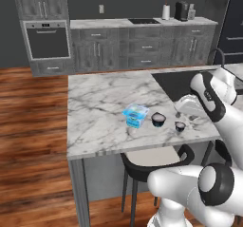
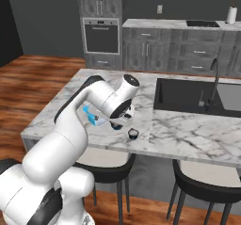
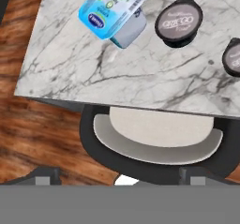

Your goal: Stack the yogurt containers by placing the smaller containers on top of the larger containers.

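Note:
The light-blue tub [image 1: 136, 115] [image 3: 114, 6] rests on the marble island [image 1: 99, 102] near its front edge; in the right base view the tub [image 2: 91, 115] is partly behind my arm. Just right of it stands the wider dark cup [image 1: 158, 119] [image 3: 179, 20] [image 2: 117, 125], and the tinier dark cup [image 1: 180, 126] [image 2: 133, 133] [image 3: 233, 56] comes after that. My gripper [image 1: 184, 113] [image 2: 116, 119] [image 3: 119, 177] hovers open above the cups and the counter's front edge. Its fingertips [image 3: 46, 176] are wide apart with nothing between them.
A black sink [image 2: 197, 97] with a faucet [image 2: 214, 80] is set into the island to the right. Dark stools with pale seats [image 1: 156, 158] [image 2: 207, 179] [image 3: 157, 138] stand under the front edge. Wooden floor lies beyond the island's left edge.

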Available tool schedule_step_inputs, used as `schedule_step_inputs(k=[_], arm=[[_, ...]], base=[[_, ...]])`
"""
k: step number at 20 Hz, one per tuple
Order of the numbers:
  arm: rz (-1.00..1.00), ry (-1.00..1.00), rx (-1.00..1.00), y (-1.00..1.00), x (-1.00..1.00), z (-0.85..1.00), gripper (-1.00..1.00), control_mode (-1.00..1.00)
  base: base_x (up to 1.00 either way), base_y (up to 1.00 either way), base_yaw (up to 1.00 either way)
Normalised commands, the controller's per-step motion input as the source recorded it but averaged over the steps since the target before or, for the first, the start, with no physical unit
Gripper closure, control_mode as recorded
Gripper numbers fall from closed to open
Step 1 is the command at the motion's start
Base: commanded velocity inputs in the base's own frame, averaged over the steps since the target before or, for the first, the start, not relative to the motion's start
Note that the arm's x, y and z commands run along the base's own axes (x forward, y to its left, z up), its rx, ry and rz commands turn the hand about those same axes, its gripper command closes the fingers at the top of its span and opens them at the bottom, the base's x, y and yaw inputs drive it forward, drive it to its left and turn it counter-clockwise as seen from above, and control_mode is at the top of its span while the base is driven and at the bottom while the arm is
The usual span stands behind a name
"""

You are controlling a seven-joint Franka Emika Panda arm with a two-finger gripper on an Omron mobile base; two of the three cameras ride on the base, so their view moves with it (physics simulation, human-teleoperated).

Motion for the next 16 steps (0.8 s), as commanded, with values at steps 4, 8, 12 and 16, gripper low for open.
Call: schedule_step_inputs(k=[4, 8, 12, 16], arm=[[0.0, 0.0, 0.0, 0.0, 0.17, 0.0, -1.0, -1.0], [0.0, 0.0, 0.0, 0.0, 0.29, -0.06, -1.0, -1.0], [0.0, 0.0, 0.0, 0.0, 0.26, -0.12, -1.0, -1.0], [0.0, 0.0, 0.04, -0.04, 0.15, -0.18, -1.0, -1.0]], base=[[0.0, 0.0, 0.0], [0.0, 0.0, 0.0], [0.0, 0.0, 0.0], [0.0, 0.0, 0.0]])
